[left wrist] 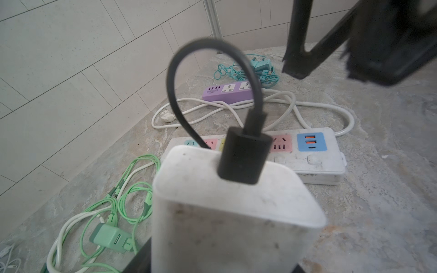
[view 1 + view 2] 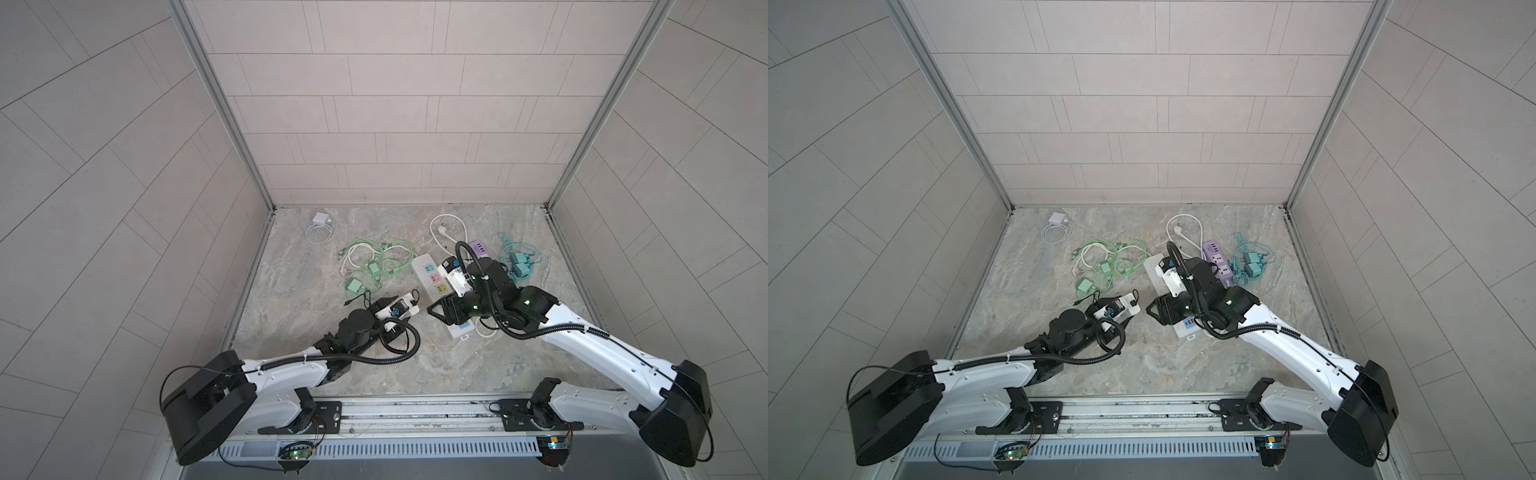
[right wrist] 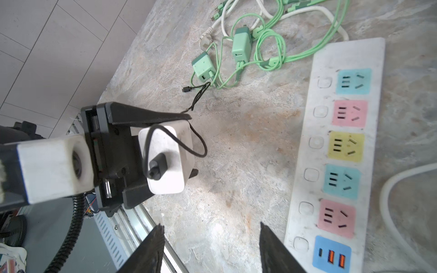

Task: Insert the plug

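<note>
The right wrist view is showing my left gripper [image 3: 189, 144] clamping the white charger [image 3: 165, 163], apart from the power strip [image 3: 350, 146]. My right gripper [image 3: 210, 227] is hovering beside its USB end, jaws spread, empty.

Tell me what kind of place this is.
Probably a robot test cell: panel walls in an aluminium frame surround a marble-look tabletop, left arm and right arm sit on a rail, and a white power strip and green chargers lie loose.
</note>
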